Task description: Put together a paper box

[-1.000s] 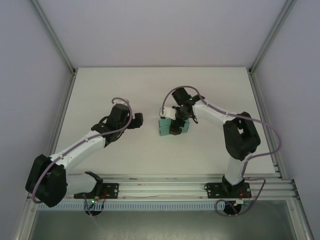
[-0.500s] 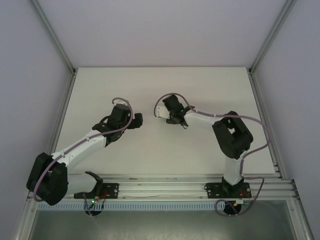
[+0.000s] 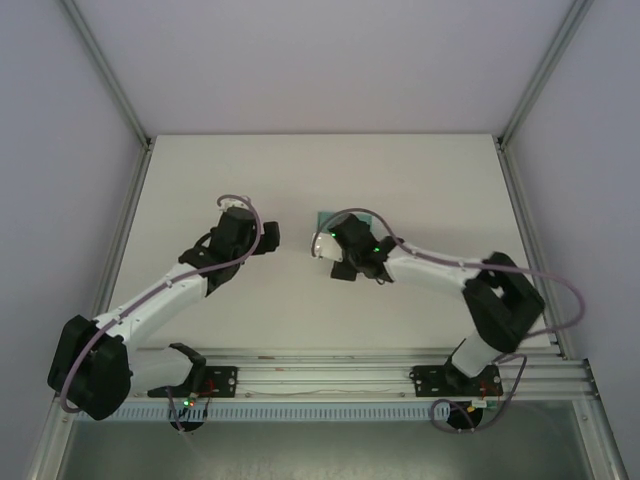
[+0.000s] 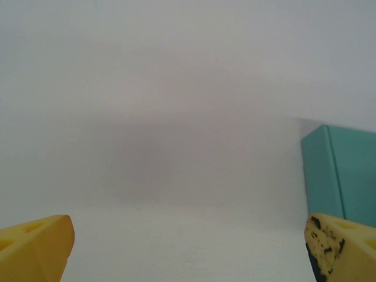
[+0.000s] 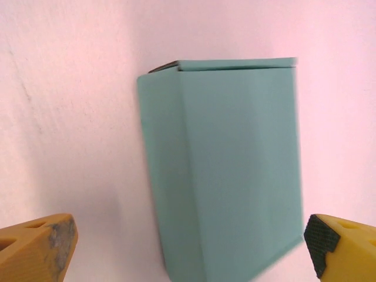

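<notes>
**A:** Where is the paper box (image 5: 226,170) to be found?

**B:** It is seen lying on the white table (image 3: 420,180), folded into a small teal block. In the overhead view most of it is hidden behind the right arm's wrist.

**A:** Is it closed up?

**B:** The end flap is folded down. A thin dark gap is left at one corner of that end.

**A:** How is the right gripper (image 5: 188,252) placed against the box?

**B:** It is held just on the near side of the box and pointed at it. Its yellow fingers (image 5: 35,247) are spread wide, one off each side of the box. Nothing is gripped and the card is not touched.

**A:** And the left gripper (image 4: 188,247)?

**B:** It is set to the left of the box, apart from it. Its jaws are also spread wide and nothing is held between them. From its wrist camera, one edge of the box is caught at the right, just above the black-flecked pad (image 4: 341,249).

**A:** Is anything resting on the box?

**B:** Its top face is shown bare and smooth.
</notes>
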{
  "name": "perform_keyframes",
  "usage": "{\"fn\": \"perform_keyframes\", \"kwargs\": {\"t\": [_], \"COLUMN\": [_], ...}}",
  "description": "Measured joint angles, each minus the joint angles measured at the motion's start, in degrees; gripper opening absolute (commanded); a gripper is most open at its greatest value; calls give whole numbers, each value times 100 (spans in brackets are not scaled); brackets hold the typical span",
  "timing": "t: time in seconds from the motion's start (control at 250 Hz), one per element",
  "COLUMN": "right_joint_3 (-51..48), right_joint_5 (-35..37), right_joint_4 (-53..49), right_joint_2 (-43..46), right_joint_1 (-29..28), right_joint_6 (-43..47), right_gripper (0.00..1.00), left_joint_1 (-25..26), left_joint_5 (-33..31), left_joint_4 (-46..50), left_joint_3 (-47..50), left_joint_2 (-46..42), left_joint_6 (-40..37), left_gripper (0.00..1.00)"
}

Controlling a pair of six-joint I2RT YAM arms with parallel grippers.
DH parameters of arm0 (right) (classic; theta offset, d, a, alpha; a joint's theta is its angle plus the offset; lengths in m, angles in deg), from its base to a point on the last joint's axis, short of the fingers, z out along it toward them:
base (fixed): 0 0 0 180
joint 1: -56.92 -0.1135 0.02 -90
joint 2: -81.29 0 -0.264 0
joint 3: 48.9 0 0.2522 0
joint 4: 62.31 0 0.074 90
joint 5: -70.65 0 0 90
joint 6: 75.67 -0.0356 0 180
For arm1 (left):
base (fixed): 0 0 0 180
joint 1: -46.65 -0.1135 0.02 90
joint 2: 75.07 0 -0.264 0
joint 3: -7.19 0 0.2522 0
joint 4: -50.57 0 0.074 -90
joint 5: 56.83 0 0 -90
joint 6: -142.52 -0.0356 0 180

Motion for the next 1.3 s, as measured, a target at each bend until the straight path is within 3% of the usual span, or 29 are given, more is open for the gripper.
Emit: {"fn": "perform_keyframes", "kwargs": {"t": [0.1, 0.172, 0.352, 0.472, 0.536, 0.644, 0.815, 0.887, 1.019, 1.123, 1.299], "right_joint_3": [-400, -651, -2055, -2813, -3250, -3738, -3456, -3283, -3517, -3383, -3254], "right_joint_5": [-17, -46, 232, 273, 278, 278, -407, -741, -992, -852, -573], "right_joint_4": [184, 435, 1628, 2144, 2892, 3980, 4094, 4315, 5838, 5490, 5593], "right_joint_2": [868, 1401, 2599, 2796, 2660, 2031, 1528, 1427, 708, 229, 240], "right_joint_1": [284, 868, 2992, 3733, 4009, 4321, 4500, 4511, 4518, 4579, 4649], "right_joint_6": [-719, -1558, -3510, -4186, -4363, -4612, -4664, -4728, -4937, -5171, -5410], "right_gripper": [100, 100, 100, 100, 100, 100, 100, 100, 100, 100, 100], "left_joint_1": [-400, -857, -1823, -2072, -2138, -2177, -2286, -2315, -2398, -2455, -2459], "left_joint_5": [-114, -317, -1056, -1276, -1300, -1207, -833, -662, -343, -227, -170], "left_joint_4": [-31, -278, -2037, -3062, -3807, -4861, -6640, -6848, -6756, -6789, -6784], "left_joint_3": [-11, 59, 1493, 2297, 2579, 2844, 2953, 2885, 2566, 2481, 2481], "left_joint_2": [0, -9, -361, -330, -142, 352, 1355, 1757, 1952, 1939, 1941], "left_joint_6": [-61, -101, -549, -918, -1139, -1432, -1805, -1912, -1967, -1965, -1965], "left_gripper": [100, 100, 100, 100, 100, 100, 100, 100, 100, 100, 100]}}
